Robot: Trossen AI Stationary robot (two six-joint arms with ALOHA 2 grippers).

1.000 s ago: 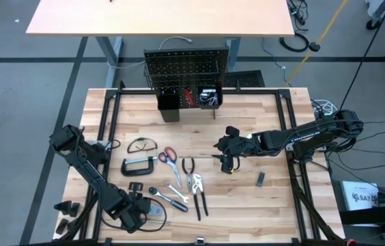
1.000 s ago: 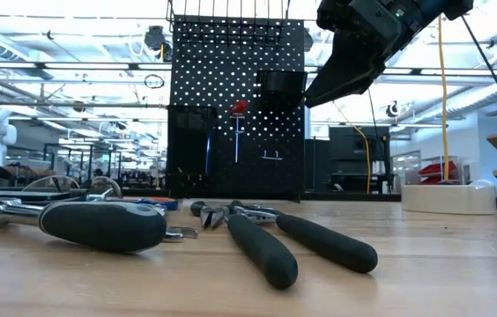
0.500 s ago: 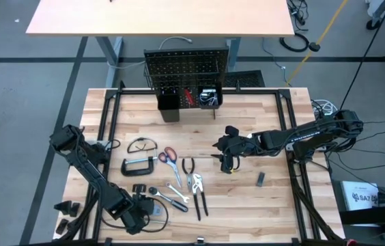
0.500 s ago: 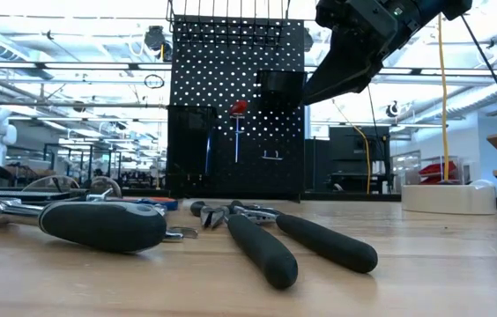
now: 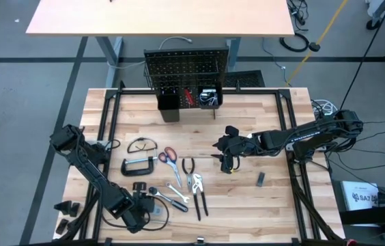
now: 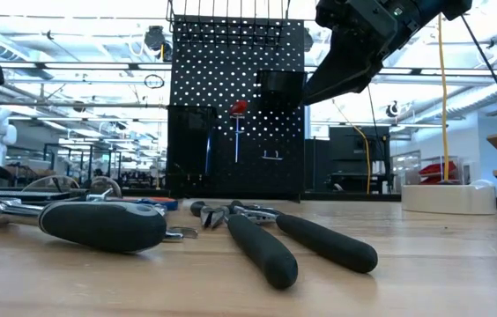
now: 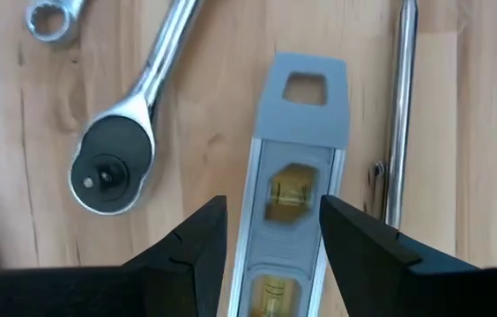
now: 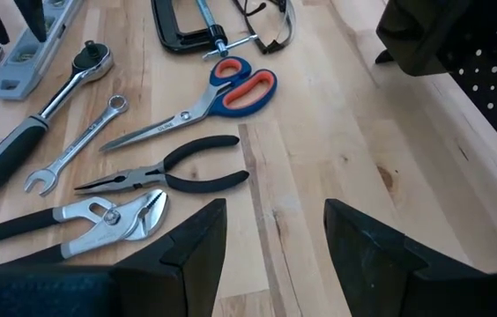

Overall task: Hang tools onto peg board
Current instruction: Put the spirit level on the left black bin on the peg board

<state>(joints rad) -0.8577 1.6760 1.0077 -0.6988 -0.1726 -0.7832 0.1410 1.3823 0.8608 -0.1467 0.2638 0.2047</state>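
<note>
peg board [image 5: 186, 65] holds red screwdriver [image 5: 188, 96]

The table [image 5: 261, 109] is pale butcher-block wood, strips glued side by side, smooth with a soft sheen. On it, the ratchet wrench [image 7: 116, 158] has a polished, mirror-bright metal head and a matt black rubbery handle [image 6: 103, 224]. Just beside the ratchet, the level [image 7: 294, 185] looks like brushed grey metal with a dull blue-grey plastic end cap. The scissors [image 8: 200, 101] have shiny steel blades and glossy red-and-blue plastic grips. The pliers [image 8: 165, 176] are silvery and grey metal with matt black grips. At the table's far edge, the peg board [image 6: 235, 106] is matt black perforated sheet metal.
</note>
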